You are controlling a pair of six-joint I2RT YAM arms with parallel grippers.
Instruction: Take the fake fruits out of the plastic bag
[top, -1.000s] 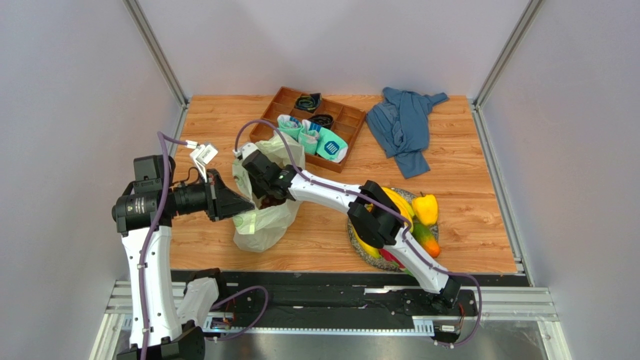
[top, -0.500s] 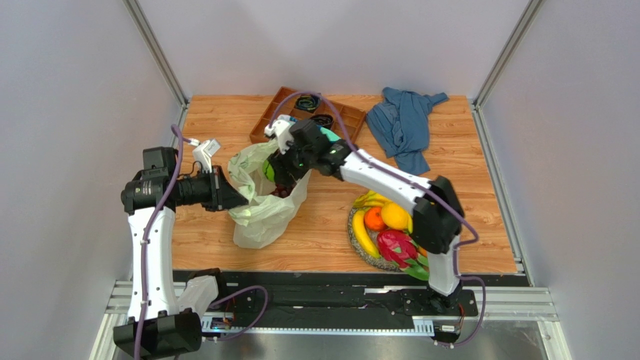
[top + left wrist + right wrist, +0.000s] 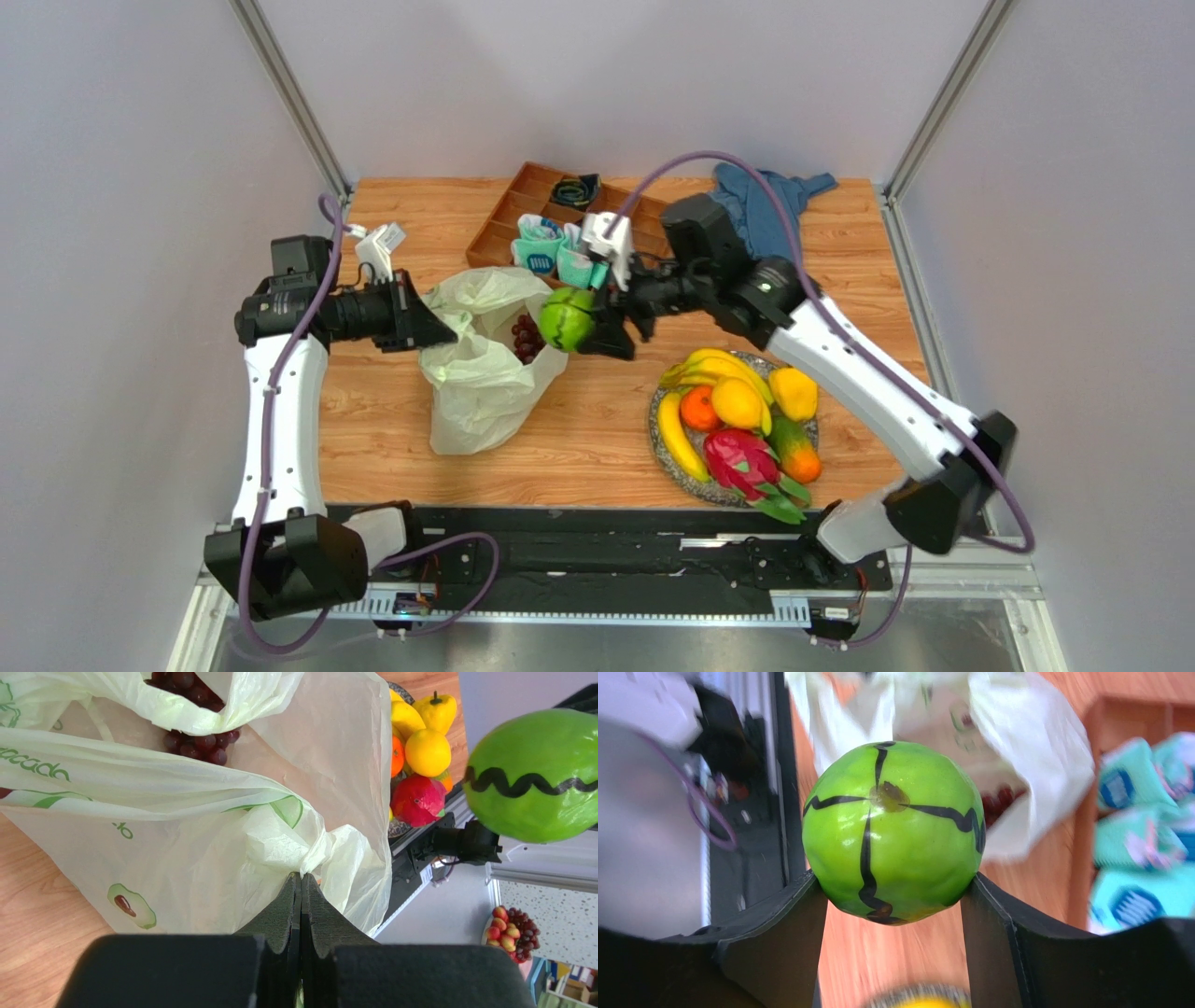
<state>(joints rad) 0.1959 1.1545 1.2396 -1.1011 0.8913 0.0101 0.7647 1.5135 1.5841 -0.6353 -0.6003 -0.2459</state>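
Note:
My right gripper [image 3: 582, 325] [image 3: 894, 889] is shut on the green round fruit [image 3: 565, 319] [image 3: 892, 831], a small melon with black stripes, held in the air just right of the bag; it also shows in the left wrist view [image 3: 537, 775]. My left gripper [image 3: 438, 336] [image 3: 301, 876] is shut on the rim of the pale yellow-green plastic bag [image 3: 480, 367] [image 3: 161, 840] and holds it up. Purple grapes [image 3: 525, 335] [image 3: 196, 738] lie in the bag's open mouth. Bananas [image 3: 679, 437], an orange [image 3: 738, 402], a dragon fruit [image 3: 742, 459] and a mango [image 3: 795, 451] lie on a round woven plate [image 3: 668, 465].
A wooden tray [image 3: 522, 186] with teal-white rolled socks [image 3: 550, 252] and dark cables stands at the back centre. A blue cloth garment [image 3: 765, 196] lies back right, partly behind the right arm. A yellow pepper [image 3: 794, 392] sits on the plate. Metal rails edge the table.
My right gripper has come out of the bag with the green round fruit and swung right and up. My left gripper has kept its hold on the bag and moved down slightly.

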